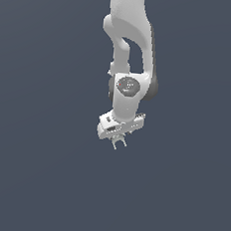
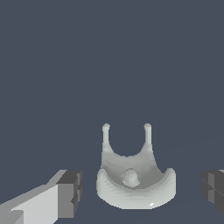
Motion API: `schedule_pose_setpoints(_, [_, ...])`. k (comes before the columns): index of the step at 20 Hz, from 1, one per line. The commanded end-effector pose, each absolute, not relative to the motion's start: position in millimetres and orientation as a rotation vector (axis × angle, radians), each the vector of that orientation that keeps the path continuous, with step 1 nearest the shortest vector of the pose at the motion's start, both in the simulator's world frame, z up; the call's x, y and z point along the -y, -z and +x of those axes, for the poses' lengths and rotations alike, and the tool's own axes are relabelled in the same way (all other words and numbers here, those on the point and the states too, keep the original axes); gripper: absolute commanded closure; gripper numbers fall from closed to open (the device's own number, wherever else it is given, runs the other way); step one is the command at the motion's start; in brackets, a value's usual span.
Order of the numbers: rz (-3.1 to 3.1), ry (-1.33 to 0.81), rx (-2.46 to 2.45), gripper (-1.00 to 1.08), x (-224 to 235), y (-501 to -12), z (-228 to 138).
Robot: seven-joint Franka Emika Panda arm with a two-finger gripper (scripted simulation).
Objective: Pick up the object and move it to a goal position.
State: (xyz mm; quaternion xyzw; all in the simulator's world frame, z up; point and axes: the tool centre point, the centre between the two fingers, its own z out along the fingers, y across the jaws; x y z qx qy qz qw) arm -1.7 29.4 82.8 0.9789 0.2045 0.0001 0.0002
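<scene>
The object [image 2: 131, 181] is a pale grey-white arched piece with two thin prongs and a small knob in its hollow. In the wrist view it lies between the dark pads of my gripper [image 2: 141, 192]. One fingertip [image 2: 70, 192] and the other fingertip [image 2: 213, 190] each stand a small gap away from it, so the gripper is open around it. In the exterior view the gripper [image 1: 116, 137] points down from the white arm, and thin pale prongs of the object [image 1: 118, 144] show just below it. I cannot tell whether the object rests on the surface.
A plain dark blue-grey surface [image 1: 42, 170] fills both views. The white arm [image 1: 129, 49] comes down from the upper middle of the exterior view.
</scene>
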Motion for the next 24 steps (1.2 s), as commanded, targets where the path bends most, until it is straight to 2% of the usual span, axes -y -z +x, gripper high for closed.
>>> schedule_pose_setpoints(1, [3.075,0.001,-0.644,-0.92,-29.6,-72.4,-2.5])
schedule_pose_setpoints(11, [3.074,0.0,-0.649,-0.92,-29.7,-40.2,-1.9])
schedule_pose_setpoints(12, [3.074,0.0,-0.649,1.08,-29.7,-40.2,-1.9])
schedule_pose_setpoints(24, [3.073,-0.004,-0.649,1.08,-30.1,-41.8,-1.7])
